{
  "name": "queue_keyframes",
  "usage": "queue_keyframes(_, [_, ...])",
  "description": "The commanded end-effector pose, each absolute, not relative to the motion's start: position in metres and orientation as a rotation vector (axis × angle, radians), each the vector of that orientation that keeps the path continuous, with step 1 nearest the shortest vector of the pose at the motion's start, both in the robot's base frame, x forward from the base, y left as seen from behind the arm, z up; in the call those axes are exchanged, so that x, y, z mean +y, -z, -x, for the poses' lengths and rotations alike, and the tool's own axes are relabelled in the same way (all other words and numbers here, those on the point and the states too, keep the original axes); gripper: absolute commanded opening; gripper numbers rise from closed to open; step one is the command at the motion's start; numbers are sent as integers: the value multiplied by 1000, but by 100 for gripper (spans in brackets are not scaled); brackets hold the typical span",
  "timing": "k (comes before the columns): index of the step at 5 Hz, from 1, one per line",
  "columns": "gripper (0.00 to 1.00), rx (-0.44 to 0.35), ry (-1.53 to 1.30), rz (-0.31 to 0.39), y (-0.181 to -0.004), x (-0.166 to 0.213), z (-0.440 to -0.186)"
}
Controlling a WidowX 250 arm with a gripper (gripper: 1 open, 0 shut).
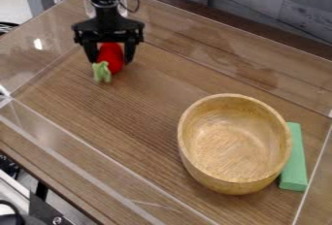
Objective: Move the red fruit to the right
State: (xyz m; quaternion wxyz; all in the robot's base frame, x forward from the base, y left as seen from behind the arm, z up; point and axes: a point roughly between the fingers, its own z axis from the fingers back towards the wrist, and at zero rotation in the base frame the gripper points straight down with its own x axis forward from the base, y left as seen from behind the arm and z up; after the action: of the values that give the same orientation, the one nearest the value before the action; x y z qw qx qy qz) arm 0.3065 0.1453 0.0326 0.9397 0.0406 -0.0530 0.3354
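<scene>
The red fruit (112, 58) lies on the wooden table at the upper left, its green leafy end (100, 71) pointing toward the front left. My gripper (111, 54) points straight down over it, open, with one black finger (85, 47) on the fruit's left and the other on its right. The fingers straddle the fruit and hide part of its red body. Whether the pads touch it cannot be told.
A large wooden bowl (236, 176) stands at the front right, with a flat green block (294, 158) against its right side. Clear plastic walls (78, 171) fence the table along the front and left.
</scene>
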Motion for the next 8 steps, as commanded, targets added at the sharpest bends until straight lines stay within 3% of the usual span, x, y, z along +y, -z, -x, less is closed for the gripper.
queue_keyframes(1, [100, -161, -701, -70, -48, 139, -311])
queue_keyframes(2, [100, -155, -753, -58, -52, 151, -316])
queue_keyframes(3, [0, -153, -800, -55, -54, 163, -319])
queue_keyframes(4, [100, -148, -781, -61, -54, 163, -314])
queue_keyframes(5, [100, -144, -761, -69, -53, 163, -310])
queue_keyframes(6, [100, -147, -826, -61, -71, 152, -302])
queue_keyframes(7, [0, -147, -775, -58, -69, 156, -314])
queue_keyframes(8, [0, -151, -729, -46, -76, 158, -327])
